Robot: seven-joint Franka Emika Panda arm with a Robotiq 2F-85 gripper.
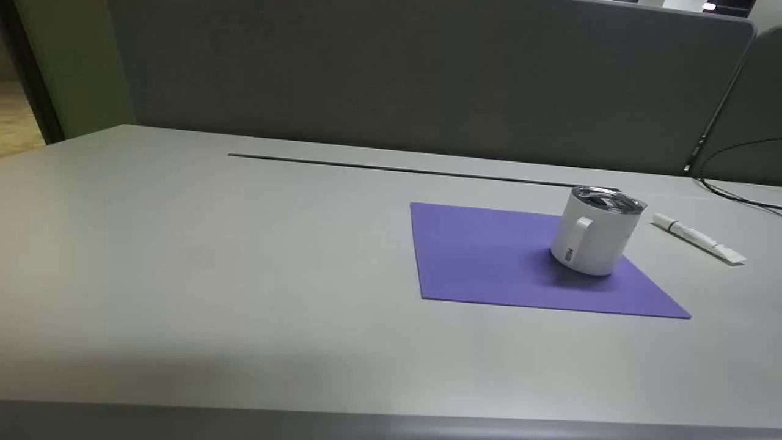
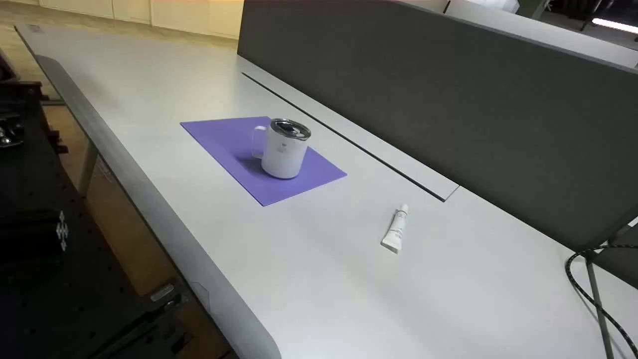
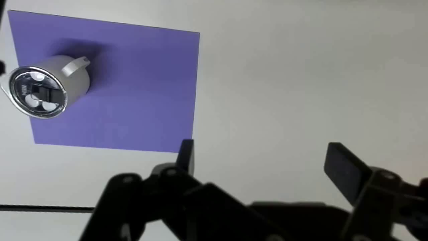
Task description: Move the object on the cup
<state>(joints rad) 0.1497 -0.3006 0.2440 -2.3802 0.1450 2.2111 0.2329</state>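
While the white cup (image 1: 595, 243) stood upright on the purple mat (image 1: 476, 256), at right of frame in an exterior view, a white tube (image 1: 698, 238) lay on the tabletop (image 1: 244, 263) nearer the frame's right edge, touching neither. The task sentence left its object unnamed; the tube looked the likeliest candidate. If so, the lid (image 3: 38, 92) capping the cup posed the chief risk: its top appeared hard and slick, and a slim tube set down off-centre or released too high could have rolled or slid off. The handle (image 3: 76, 66) jutting from the cup's side was a second hazard, since a finger passing low might have caught it and tipped or swung the cup. With the tube lying flat, a grasp made too high risked missing it, and a grasp too low, scraping the tabletop.

Low in the wrist view, the gripper (image 3: 264, 157) showed its fingers (image 3: 186, 154) spread wide, with tabletop visible between them; it held nothing and touched nothing that could be seen. The cup appeared at upper left there, outside the gap; the tube was out of that view.
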